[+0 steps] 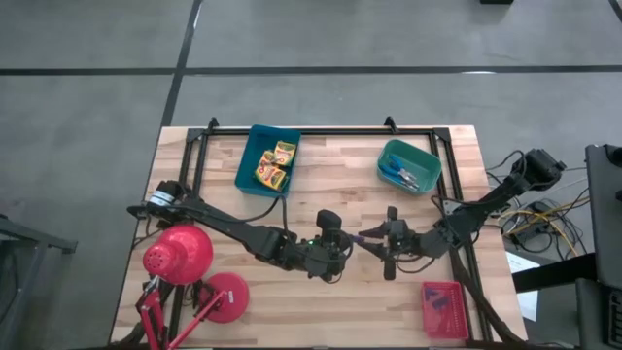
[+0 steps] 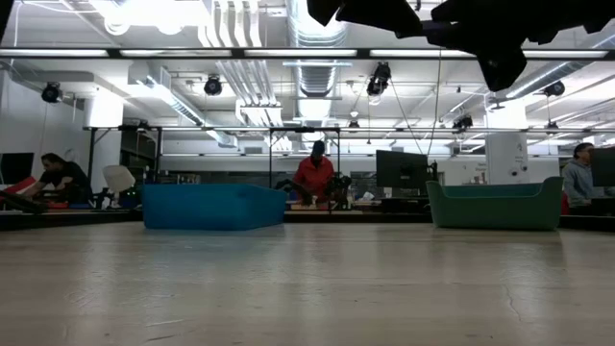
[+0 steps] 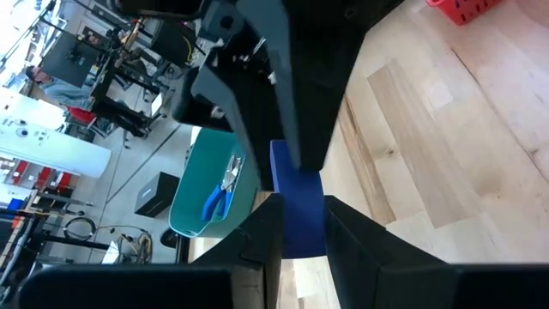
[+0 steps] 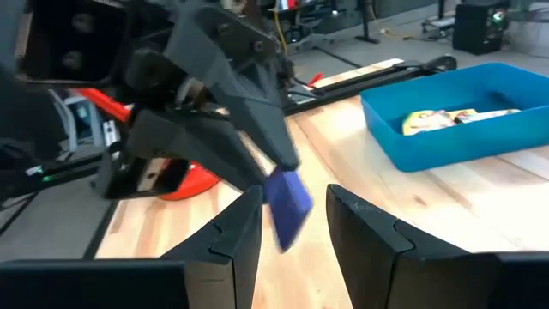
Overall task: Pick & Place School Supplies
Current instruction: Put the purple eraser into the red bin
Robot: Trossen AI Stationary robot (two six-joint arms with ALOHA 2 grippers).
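Observation:
Over the table's middle my two grippers meet tip to tip. My left gripper [image 1: 352, 243] comes from the left and is shut on a small blue-purple stick [image 1: 367, 236]. My right gripper [image 1: 385, 245] comes from the right and is open. Its two fingers stand on either side of the stick's free end [image 4: 287, 204], with a gap showing beside it. Yellow crayon boxes [image 1: 275, 163] lie in the blue tray [image 1: 251, 156]. Blue-handled pliers [image 1: 400, 175] lie in the teal tray [image 1: 428, 160]. My left gripper pinches the stick by its rear part [image 3: 300, 225] between its two fingers. The fingers come nearly level from the table's left and lie along the stick. The stick juts forward past the fingertips toward my right gripper and is lifted clear of the table.
A red desk lamp [image 1: 180, 255] with its round base [image 1: 226, 297] stands at the near left. A red tray [image 1: 445, 309] sits at the near right. A black frame [image 1: 321, 131] runs along the far edge. Bare wood lies between the far trays.

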